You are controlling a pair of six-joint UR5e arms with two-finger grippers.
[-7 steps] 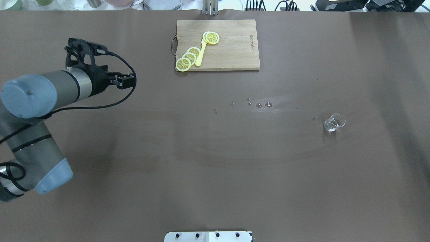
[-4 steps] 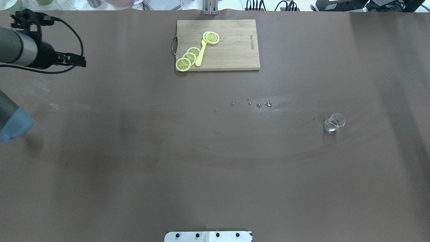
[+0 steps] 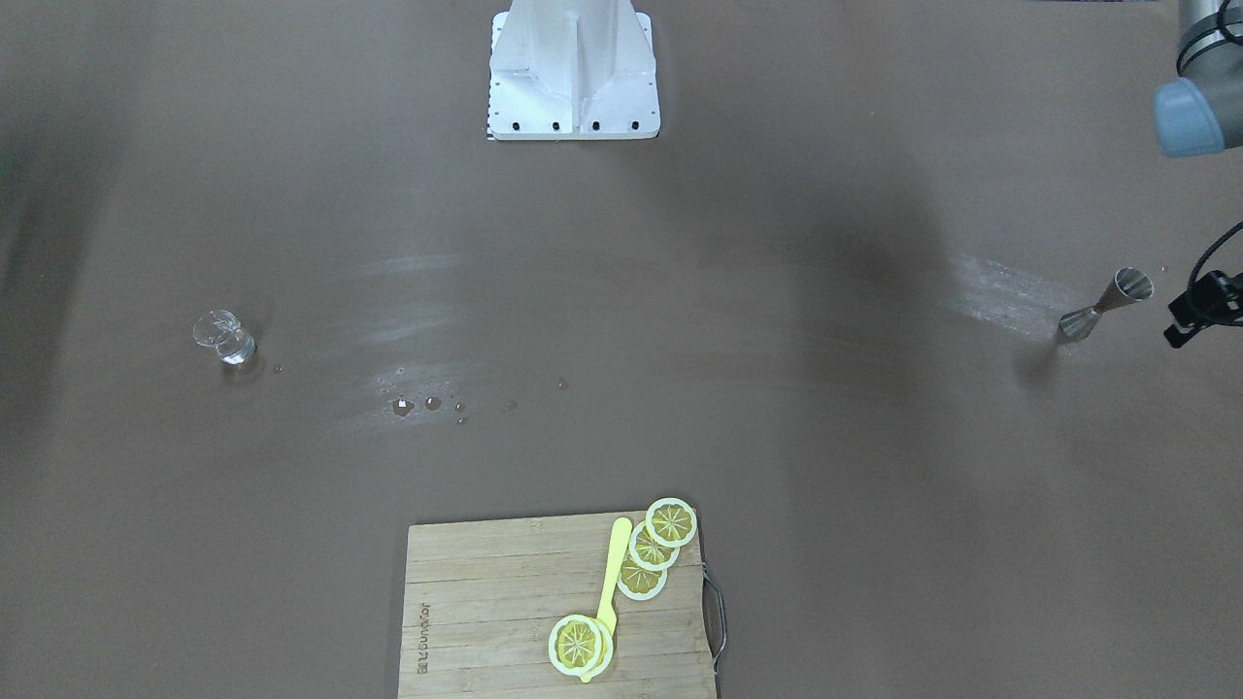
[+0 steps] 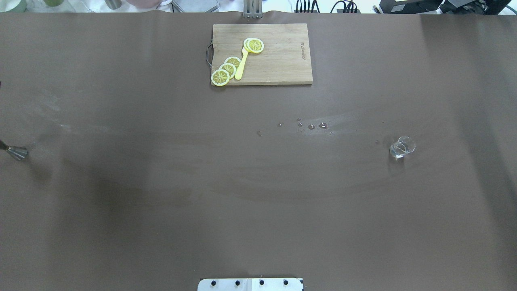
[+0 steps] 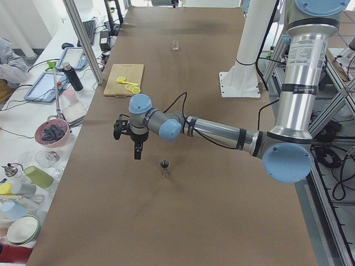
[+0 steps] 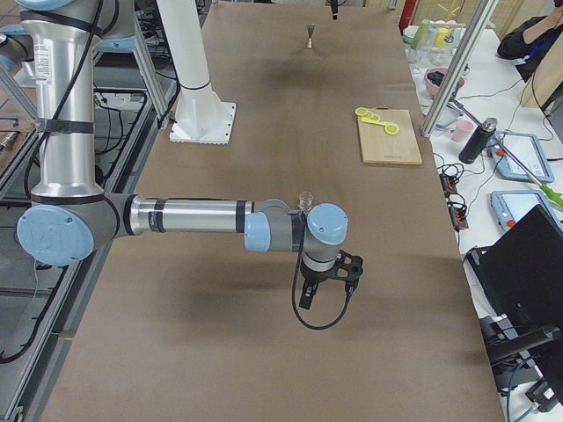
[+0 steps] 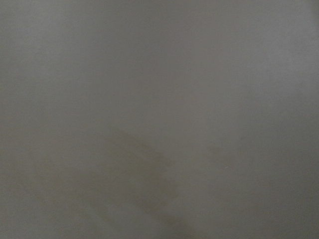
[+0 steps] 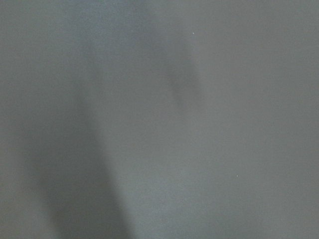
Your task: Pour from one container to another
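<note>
The clear glass cup stands upright on the brown table, alone on the right side; it also shows in the front view. The steel jigger stands upright at the far left end, cut by the overhead view's edge. My left gripper hangs beside the jigger, apart from it, and only a black part of it shows at the front view's edge. My right gripper hovers past the glass, apart from it. Both grippers are open. Both wrist views show only bare table.
A wooden cutting board with lemon slices and a yellow pick lies at the table's far middle. Water drops spot the cloth near the centre. The white robot base stands at the near edge.
My left arm has swung left out of the overhead view, and the jigger now shows at that view's left edge. The glass and board have not moved.
</note>
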